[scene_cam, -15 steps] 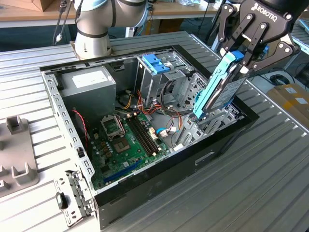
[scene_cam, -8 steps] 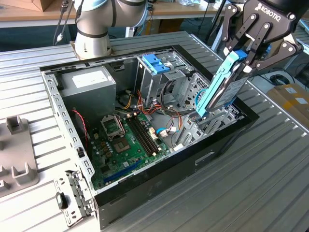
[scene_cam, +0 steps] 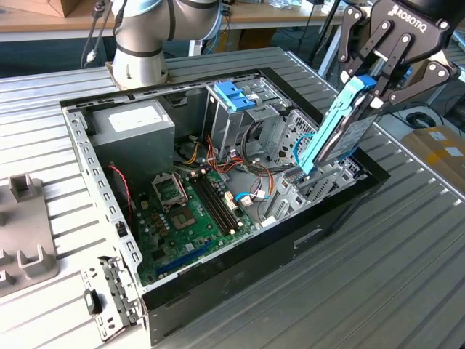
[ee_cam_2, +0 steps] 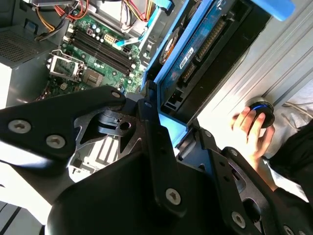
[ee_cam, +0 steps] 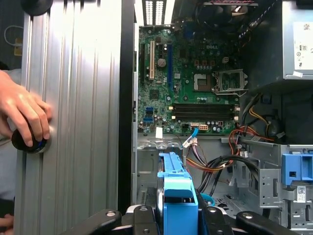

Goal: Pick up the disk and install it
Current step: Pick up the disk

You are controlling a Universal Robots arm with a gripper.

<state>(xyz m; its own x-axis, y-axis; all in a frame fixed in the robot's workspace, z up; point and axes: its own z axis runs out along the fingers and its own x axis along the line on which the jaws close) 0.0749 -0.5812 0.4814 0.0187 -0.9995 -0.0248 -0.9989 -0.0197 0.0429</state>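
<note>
Disk [scene_cam: 336, 129] hangs tilted above your open computer case [scene_cam: 341, 211], lower end over the bay nearest the table's edge; motherboard [scene_cam: 187, 211] lies inside. Your pincer [scene_cam: 378, 86] is clamped on the disk's top.

One disk [scene_cam: 336, 129]; one gripper [scene_cam: 383, 78]; one motherboard [scene_cam: 192, 218].

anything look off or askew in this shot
The disk is tilted, not flat: the gripper holds its upper end while its lower end dips into the open computer case, not seated in a bay. Also odd: a person's hand rests on a small dark knob on the table beside the case.
</note>
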